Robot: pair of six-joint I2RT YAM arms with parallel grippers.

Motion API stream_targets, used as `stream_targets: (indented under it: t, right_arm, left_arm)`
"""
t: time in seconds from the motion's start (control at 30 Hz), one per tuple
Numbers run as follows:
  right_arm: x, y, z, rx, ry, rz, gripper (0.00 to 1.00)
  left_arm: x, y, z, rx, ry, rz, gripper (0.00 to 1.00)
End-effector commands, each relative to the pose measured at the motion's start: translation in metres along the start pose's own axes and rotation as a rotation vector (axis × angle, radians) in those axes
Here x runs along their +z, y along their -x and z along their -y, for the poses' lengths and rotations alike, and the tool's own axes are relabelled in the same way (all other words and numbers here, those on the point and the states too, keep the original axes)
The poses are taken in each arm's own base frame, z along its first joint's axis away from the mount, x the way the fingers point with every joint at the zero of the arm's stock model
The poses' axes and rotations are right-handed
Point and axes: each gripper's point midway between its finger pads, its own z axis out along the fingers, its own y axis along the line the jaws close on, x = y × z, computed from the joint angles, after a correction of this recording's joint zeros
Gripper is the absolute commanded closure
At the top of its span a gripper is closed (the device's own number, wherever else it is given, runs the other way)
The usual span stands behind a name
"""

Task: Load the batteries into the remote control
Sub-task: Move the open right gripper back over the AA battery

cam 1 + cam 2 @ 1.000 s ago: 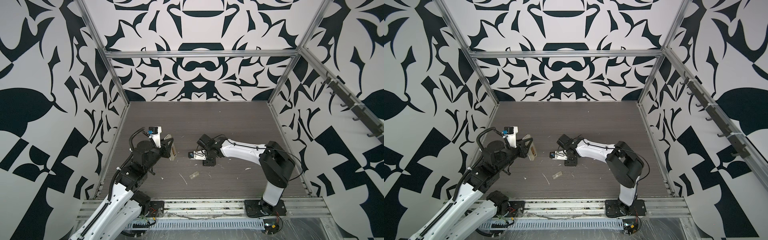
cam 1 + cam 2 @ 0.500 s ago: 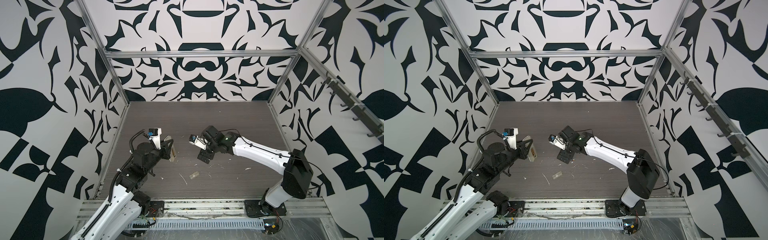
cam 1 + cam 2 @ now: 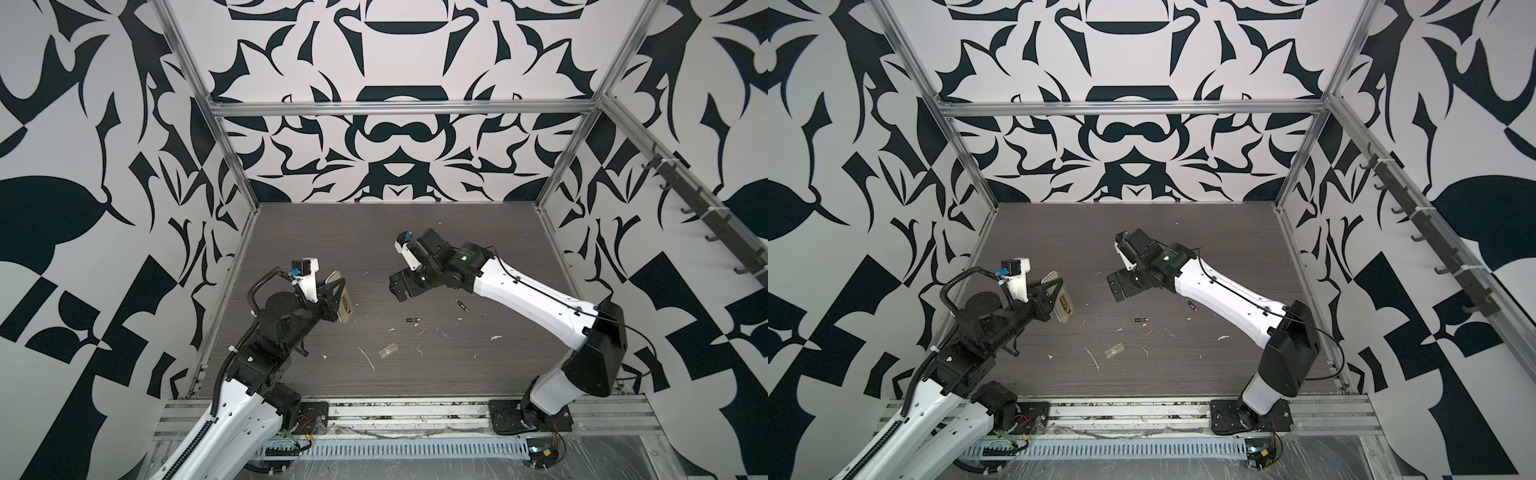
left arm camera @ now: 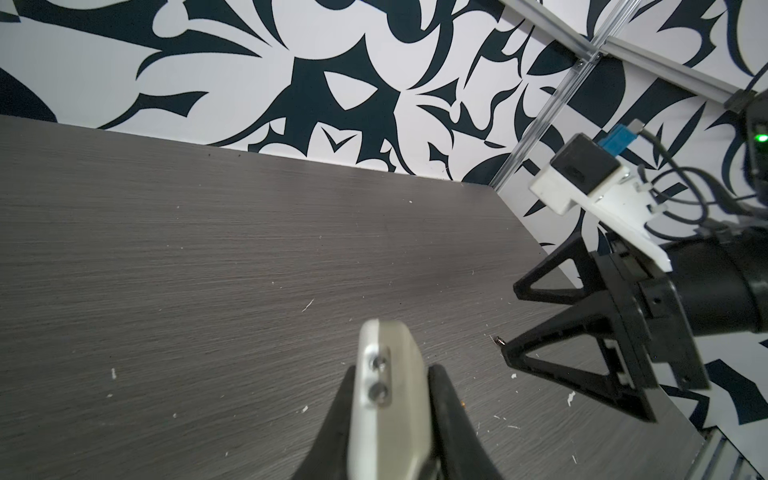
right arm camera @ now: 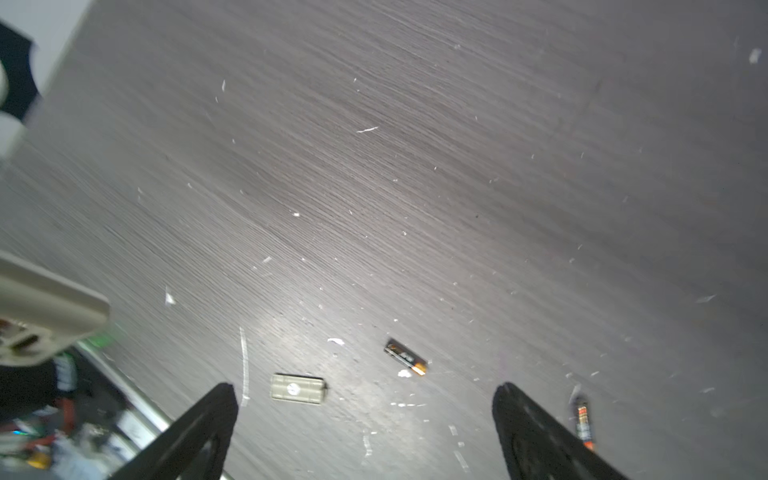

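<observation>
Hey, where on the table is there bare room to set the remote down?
The far half of the table, between the back wall, left gripper and right gripper, is bare. Crowded: the middle, where one battery, the other battery and the translucent cover lie among white scraps.

Take the cover piece [image 3: 388, 351] [image 3: 1114, 350] as your marker: it lies on the table [image 3: 332, 232] toward the front edge, about midway across. Left of the cover piece and farther back, you have the remote control [image 3: 345, 307] [image 3: 1065, 307] up off the table, between the fingers of the left gripper [image 3: 338, 291]. Just behind the cover piece and a little to its right, the first battery [image 3: 413, 319] [image 3: 1142, 319] lies on the table. Farther right and farther back from the cover piece lies the second battery [image 3: 462, 306] [image 3: 1192, 306], beside the right arm. Behind the cover piece, beyond the first battery, the right gripper [image 3: 400, 286] [image 3: 1116, 286] hangs above the table.
</observation>
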Motion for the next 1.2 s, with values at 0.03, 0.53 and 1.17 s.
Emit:
stream_targets:
  t: [0.03,0.53,1.17]
  right_arm:
    - [-0.003,0.004,0.013,0.449,0.200,0.075,0.00]
    - [0.043,-0.081,0.056,1.104,-0.088,-0.127,0.00]
    - [0.047,-0.089,0.057,1.224,-0.301,-0.134,0.07]
  left_arm:
    - [-0.004,0.006,0.005,-0.010,-0.033,0.042,0.95]
    - [-0.010,-0.004,0.002,-0.038,-0.047,0.062,0.97]
    - [-0.011,-0.014,-0.001,-0.031,-0.067,0.087,0.96]
